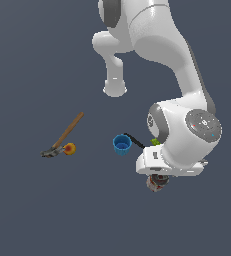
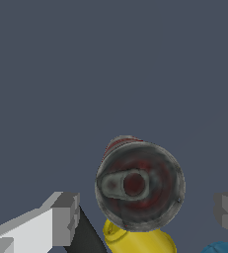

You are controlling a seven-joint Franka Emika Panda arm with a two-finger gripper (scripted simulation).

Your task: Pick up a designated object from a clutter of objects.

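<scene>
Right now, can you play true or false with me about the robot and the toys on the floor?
1. The can sits between the gripper fingers, which are apart and not touching it. True.
2. The orange ball lies beside the hammer head. True.
3. The blue cup is tipped on its side. False, it stands upright, open end up.
4. The yellow cup is far from the can. False, the wrist view shows it right next to the can.
</scene>
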